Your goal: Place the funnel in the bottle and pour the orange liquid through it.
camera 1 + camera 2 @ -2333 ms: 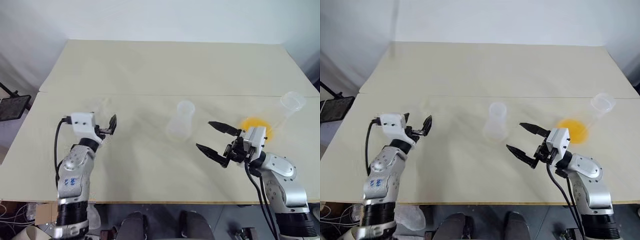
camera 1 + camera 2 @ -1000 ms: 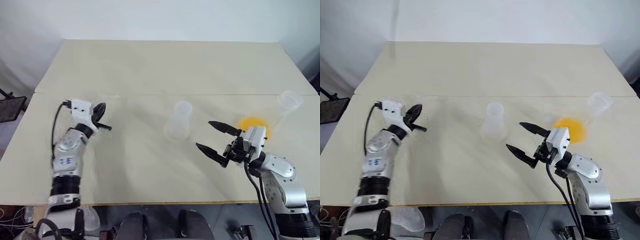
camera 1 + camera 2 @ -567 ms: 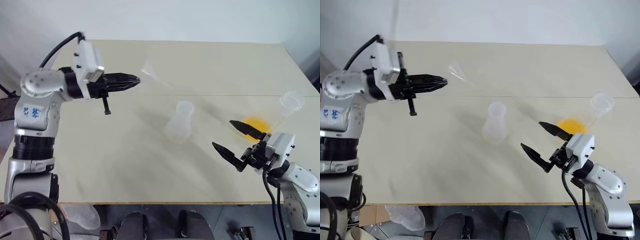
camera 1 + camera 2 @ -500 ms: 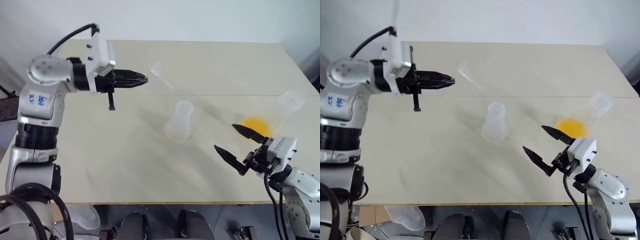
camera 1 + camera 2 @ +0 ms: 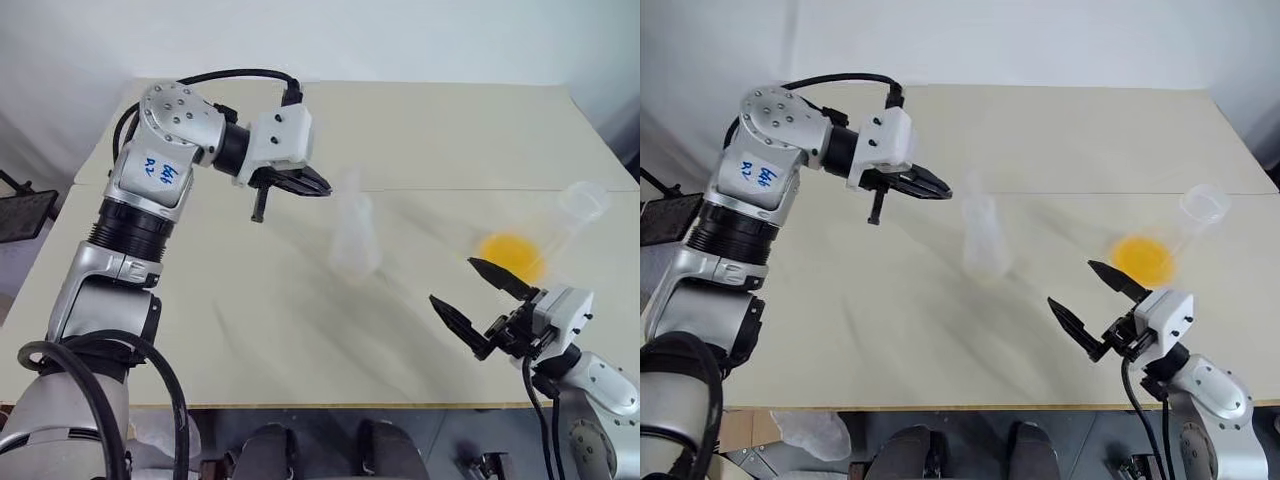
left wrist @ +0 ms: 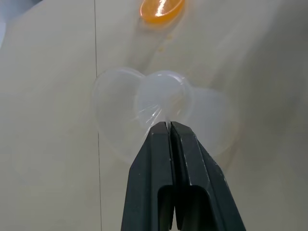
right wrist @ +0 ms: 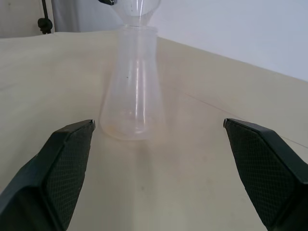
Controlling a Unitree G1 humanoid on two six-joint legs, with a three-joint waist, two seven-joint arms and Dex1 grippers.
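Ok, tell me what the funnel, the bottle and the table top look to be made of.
Funnel: colourless see-through plastic, glossy by the bright streaks near where the left hand pinches its rim.
Bottle: slightly hazy clear plastic, possibly glass; the table shows through its wall.
Table: pale beige matt board, likely laminate or painted wood, with no shine and a seam across it.

I see a matt, pale, wood-look table (image 5: 250,300). The funnel (image 6: 161,98) looks like thin, clear, smooth plastic; the bottle (image 7: 134,86) is hazier plastic. My black fingers (image 7: 67,163) have a fine dimpled, matt surface. The orange liquid (image 5: 510,252) is glossy.
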